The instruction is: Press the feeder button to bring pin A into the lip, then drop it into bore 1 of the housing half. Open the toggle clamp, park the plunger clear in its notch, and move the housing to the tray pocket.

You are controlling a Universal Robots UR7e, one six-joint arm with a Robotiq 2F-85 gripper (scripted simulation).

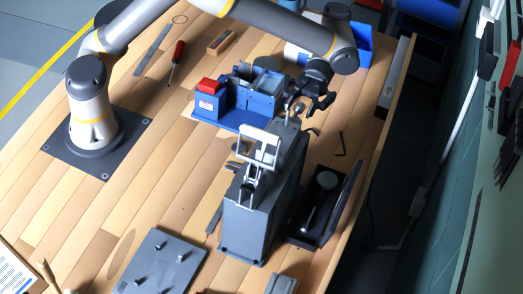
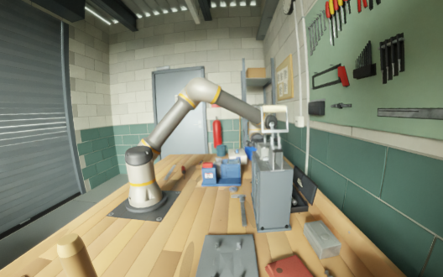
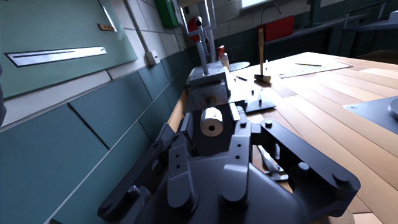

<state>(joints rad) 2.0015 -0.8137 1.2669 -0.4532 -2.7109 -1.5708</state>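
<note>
The housing half (image 1: 287, 132) sits on top of the tall grey fixture block (image 1: 261, 193), partly hidden behind the toggle clamp (image 1: 258, 146), whose pale handle stands raised. The plunger knob (image 3: 211, 121) (image 1: 298, 107) sticks out of the fixture's far end, a ribbed pale cylinder on a shaft with an orange collar. The blue feeder (image 1: 241, 97) with its red button (image 1: 208, 85) stands to the left of the gripper. The tray (image 1: 161, 265) lies at the near end of the bench. My gripper (image 1: 304, 106) (image 3: 208, 137) is level with the knob, with a finger on each side of it, and it is open and holds nothing.
The robot's base (image 1: 91, 109) stands on a dark plate at the left. An open black case with a dial gauge (image 1: 322, 204) lies right of the fixture, and a hex key (image 1: 341, 143) beside it. A screwdriver (image 1: 175, 60) and steel rule (image 1: 153, 49) lie far left.
</note>
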